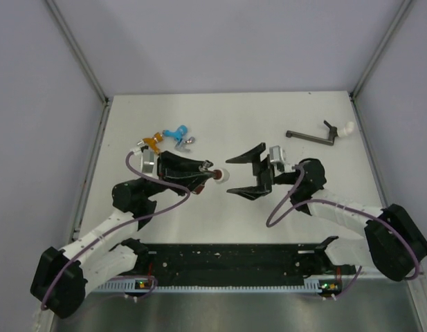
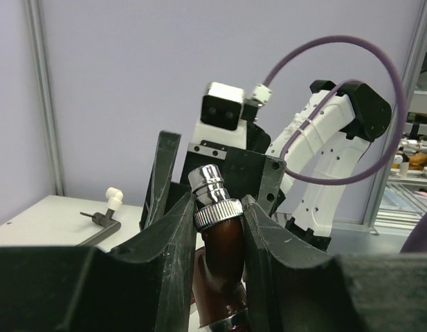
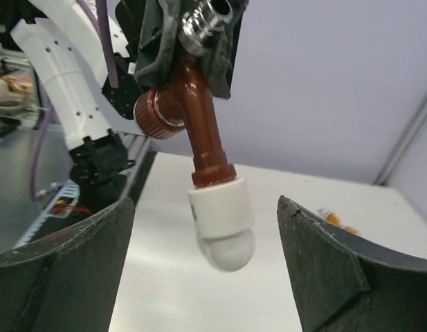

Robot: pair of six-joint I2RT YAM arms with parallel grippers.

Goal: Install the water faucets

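Since the left gripper point(image 1: 203, 176) is pinching the red-brown faucet point(image 3: 199, 131) just under its ribbed silver collar, that piece is held off the table near the middle. Its lower end is seated in a white fitting point(image 3: 220, 221). Facing it, the right gripper point(image 1: 235, 176) stands spread wide, one finger on either side of the fitting and touching nothing. I judge the faucet light and rigid, but its glossy round body looks slippery. The ribbed collar should give surer purchase than the smooth neck, and the joint should not be levered sideways. Farther back on the left lie the orange faucet point(image 1: 153, 142), blue faucet point(image 1: 175, 131) and grey faucet point(image 1: 187, 141), close together. At the far right lies a dark pipe point(image 1: 310, 136) with a white elbow point(image 1: 346, 128).
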